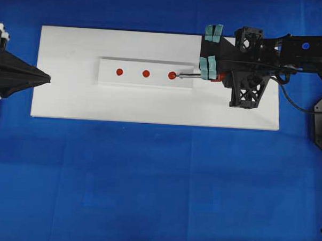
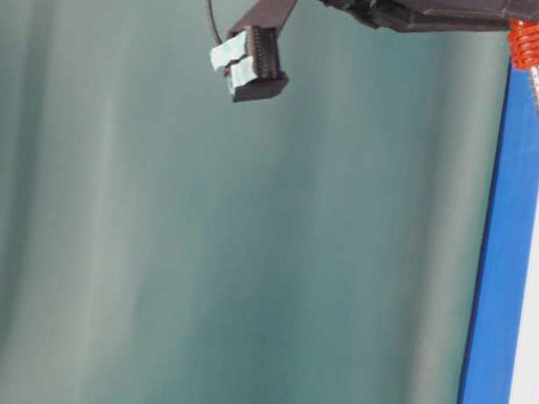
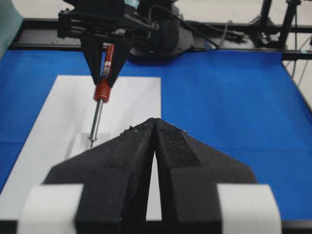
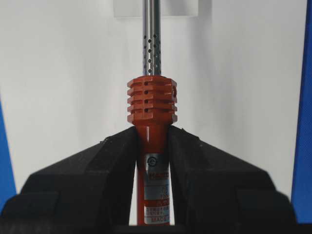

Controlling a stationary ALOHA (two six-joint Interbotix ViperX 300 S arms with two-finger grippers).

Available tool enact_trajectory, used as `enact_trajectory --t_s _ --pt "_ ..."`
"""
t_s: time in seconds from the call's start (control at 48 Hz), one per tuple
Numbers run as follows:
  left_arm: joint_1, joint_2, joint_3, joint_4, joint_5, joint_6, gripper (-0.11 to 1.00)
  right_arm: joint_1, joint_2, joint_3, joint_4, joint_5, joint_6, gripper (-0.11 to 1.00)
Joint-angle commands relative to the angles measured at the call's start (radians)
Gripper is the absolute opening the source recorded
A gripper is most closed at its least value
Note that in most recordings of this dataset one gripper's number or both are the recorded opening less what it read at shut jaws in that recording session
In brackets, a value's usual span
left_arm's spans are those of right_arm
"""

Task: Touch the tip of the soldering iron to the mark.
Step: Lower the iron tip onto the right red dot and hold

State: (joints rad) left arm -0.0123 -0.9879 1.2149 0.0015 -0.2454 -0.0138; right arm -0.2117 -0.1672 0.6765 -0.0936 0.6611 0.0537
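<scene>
Currently: our right gripper [image 4: 152,146] grasps the soldering iron [image 1: 192,76], tip at the block's [image 1: 134,65] right-end dot [image 1: 172,75]; next we reach farther to the mark [image 1: 146,73].

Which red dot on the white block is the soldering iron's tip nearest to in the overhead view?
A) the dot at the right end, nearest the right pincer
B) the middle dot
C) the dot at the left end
A: the soldering iron, held in the right pincer, has its tip by the right-end dot, short of the mark.

Bright, even light — soft shadows, near fingers blurred, background hazy.
</scene>
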Motion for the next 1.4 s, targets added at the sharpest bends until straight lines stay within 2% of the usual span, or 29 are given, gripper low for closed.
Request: enact_trajectory --t_s 0.0,1.376 --pt "0.002 0.005 -0.012 0.002 -0.005 0.000 0.00 -0.003 -0.005 -0.003 0.003 -0.021 -0.002 0.07" --pt "0.003 0.003 -0.012 0.002 -0.005 -0.002 0.00 -0.008 0.009 -0.003 0.005 -0.018 -0.005 0.07"
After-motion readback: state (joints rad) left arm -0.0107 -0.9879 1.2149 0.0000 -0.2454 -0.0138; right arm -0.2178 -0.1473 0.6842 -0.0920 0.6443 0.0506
